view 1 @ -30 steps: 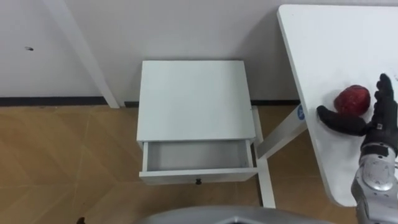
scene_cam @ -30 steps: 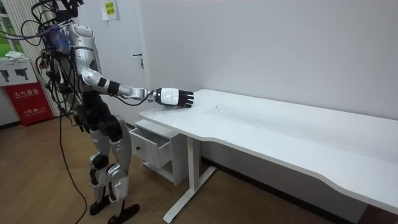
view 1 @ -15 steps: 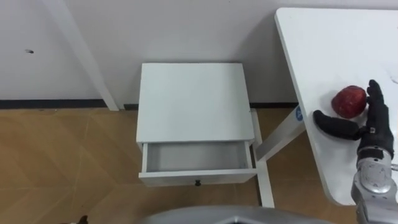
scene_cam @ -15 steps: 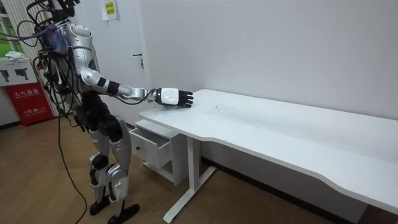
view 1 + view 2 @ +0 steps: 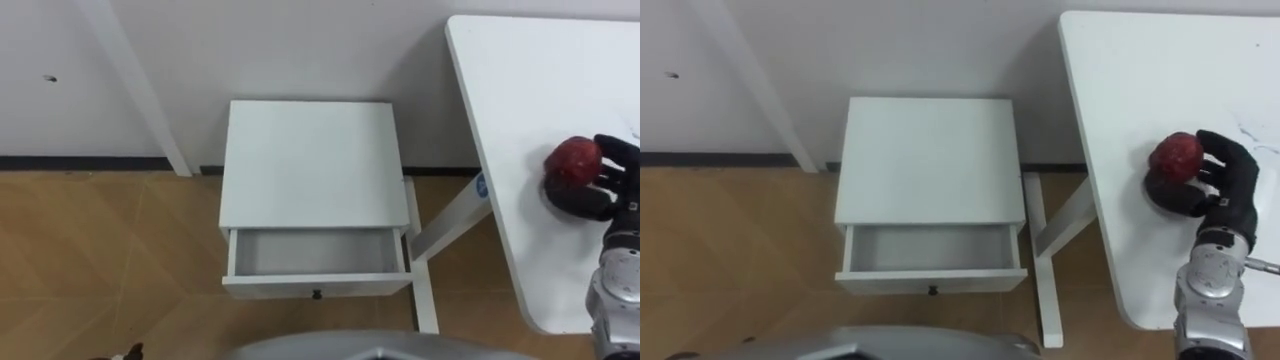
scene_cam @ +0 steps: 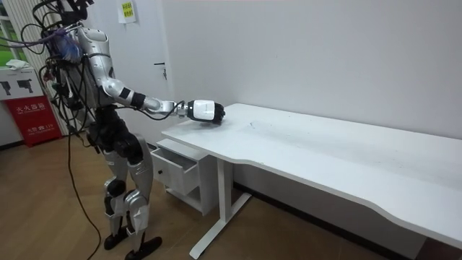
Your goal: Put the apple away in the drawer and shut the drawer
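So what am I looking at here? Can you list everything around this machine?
apple: one, red, on the table near its edge, in the robot's grasp
table: one, white, on the robot's right, against the wall
cabinet: one, white, low, beside the table, against the wall
drawer: one, white, in the cabinet, pulled open
floor: brown wood, under everything
stand: one, red, at the room view's left, behind the robot
right hand: one, black, over the table, fingers curled round the apple
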Available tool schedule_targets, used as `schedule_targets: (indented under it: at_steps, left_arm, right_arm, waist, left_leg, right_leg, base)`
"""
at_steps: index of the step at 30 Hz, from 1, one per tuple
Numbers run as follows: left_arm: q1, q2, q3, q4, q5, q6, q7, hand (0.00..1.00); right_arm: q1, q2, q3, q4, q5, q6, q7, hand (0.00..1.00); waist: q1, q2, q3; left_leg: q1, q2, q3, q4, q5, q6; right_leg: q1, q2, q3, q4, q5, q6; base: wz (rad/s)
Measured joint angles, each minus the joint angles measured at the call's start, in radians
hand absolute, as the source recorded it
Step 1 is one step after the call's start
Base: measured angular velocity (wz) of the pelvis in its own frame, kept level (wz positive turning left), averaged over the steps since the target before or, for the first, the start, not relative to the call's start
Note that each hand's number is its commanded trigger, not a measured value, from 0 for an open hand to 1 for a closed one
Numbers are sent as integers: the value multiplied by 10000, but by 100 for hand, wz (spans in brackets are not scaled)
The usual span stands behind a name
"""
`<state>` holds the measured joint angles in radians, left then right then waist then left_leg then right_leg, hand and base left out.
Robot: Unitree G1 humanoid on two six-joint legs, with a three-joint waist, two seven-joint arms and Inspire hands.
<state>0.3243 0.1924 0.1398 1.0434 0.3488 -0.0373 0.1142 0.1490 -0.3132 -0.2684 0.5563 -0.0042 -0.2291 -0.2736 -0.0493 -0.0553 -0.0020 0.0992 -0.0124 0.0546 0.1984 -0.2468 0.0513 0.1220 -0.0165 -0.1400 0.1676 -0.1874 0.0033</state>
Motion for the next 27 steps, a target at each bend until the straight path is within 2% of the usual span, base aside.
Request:
schedule_targets:
  at_steps: [6, 9, 16, 20, 24, 27]
  left_arm:
    - [5, 13, -13, 18, -33, 2, 7, 0]
    - [8, 51, -10, 13, -49, 5, -145, 0]
    - [28, 77, -11, 10, -9, 27, -372, 0]
    - [-18, 80, -27, -3, 0, 55, -374, 0]
    - [-437, 135, -108, 283, -5, 58, -437, 0]
    - [-506, 134, -193, 288, -3, 59, -606, 0]
  right_arm:
    - [-230, -12, 40, 296, -39, 20, 127, 100]
    - [-277, -12, 108, 294, -29, 29, 452, 100]
    - [-140, 1, 567, -341, -39, 288, 1170, 100]
    - [-106, 18, 968, -1094, -1163, 489, 1324, 100]
    - [-110, 39, 1912, -1854, -2008, 551, 1891, 100]
    - [-113, 154, 2554, -1940, -2591, 563, 2501, 100]
  waist:
    - [35, -48, 20]
    - [29, -138, 34]
    - [54, -221, 5]
    - [63, -205, 1]
    - [376, -141, 7]
    - [620, -85, 24]
  left_leg:
    - [2, -2, 2, 54, 0, 0]
    - [2, 0, 2, 47, -1, -1]
    - [-15, -5, -65, 48, -3, -4]
    - [-14, -4, -102, 48, -1, -6]
    - [-12, -2, -115, 69, 2, -10]
    - [-11, -9, -108, 67, 3, -8]
  right_leg:
    - [28, -7, -12, -2, 0, 0]
    - [38, -10, -23, 9, 0, 0]
    - [3, -15, -79, 11, 10, -8]
    - [20, -16, -160, 5, 9, -8]
    - [22, -15, -161, -6, 10, -8]
    - [26, -23, -189, -11, 10, -7]
  base:
    - [0]
    - [0]
    - [0]
    - [2]
    - [1]
    - [2]
